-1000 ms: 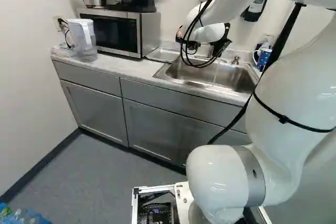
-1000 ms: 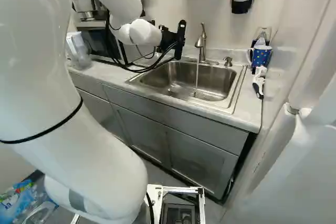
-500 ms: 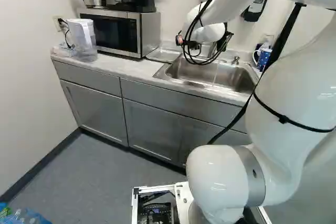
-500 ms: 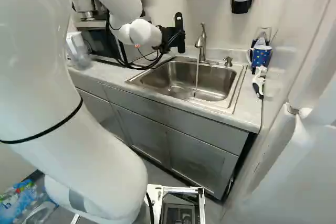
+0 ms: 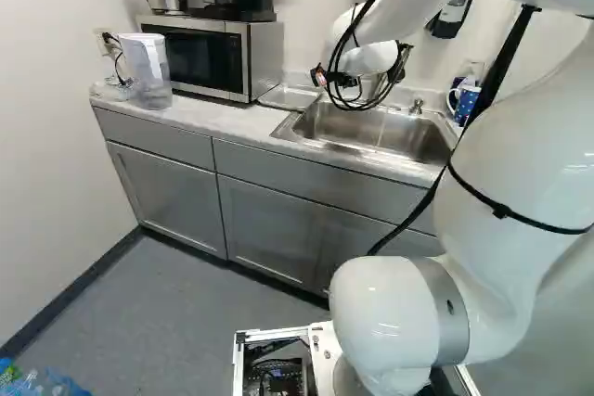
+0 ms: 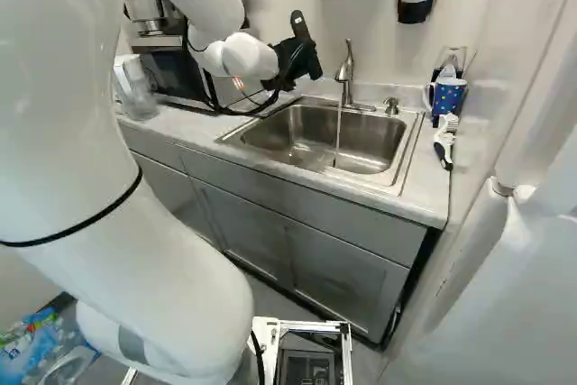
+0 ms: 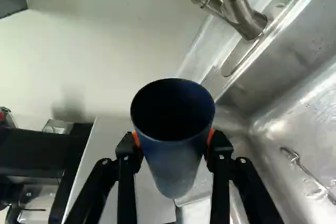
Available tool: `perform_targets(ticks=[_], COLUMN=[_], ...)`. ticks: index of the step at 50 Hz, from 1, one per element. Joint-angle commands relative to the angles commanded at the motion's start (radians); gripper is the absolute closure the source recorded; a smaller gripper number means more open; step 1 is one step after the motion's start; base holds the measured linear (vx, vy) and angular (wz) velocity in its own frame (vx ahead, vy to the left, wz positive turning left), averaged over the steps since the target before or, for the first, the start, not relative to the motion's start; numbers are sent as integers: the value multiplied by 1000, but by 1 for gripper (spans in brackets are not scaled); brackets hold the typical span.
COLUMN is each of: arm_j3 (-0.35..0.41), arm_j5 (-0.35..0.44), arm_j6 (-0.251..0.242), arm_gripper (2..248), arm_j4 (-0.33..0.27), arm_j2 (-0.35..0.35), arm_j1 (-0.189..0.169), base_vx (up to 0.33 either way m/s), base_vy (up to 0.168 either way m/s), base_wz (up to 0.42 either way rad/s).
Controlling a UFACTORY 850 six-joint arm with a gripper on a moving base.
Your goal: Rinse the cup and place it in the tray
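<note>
- Risk, main one: cup tapers and its wall may be wet; weak or uneven squeeze could let it slip into the sink.
- Risk: faucet stands near; a swing towards the water stream could knock cup or knuckles against the spout.
- Risk: water left in the cup would spill on the tabletop if it tips on the way over. Cannot see into the dark interior.
- Risk: looped cables might snag as the wrist turns.
- Gripper: closed on the cup from both sides, orange pads against the wall below the rim; fingers parted by the cup's width only.
- Cup's place: held up by the sink's back left corner, off the water.
- Metal tray: left of sink, towards the tabletop's back edge. Placing not done; whether rinsed, can't tell.
</note>
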Motion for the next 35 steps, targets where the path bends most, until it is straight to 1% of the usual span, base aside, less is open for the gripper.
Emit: perform_targets(ticks=[10,12,35], arm_j3=[0,0,0], arm_j5=[0,0,0], arm_j6=[-105,-106,-347], arm_gripper=[124,124,124], arm_j4=[0,0,0], arm_j2=[0,0,0], arm_j1=[0,0,0], base_vx=[0,0,0], base_vy=[0,0,0], base_wz=[0,0,0])
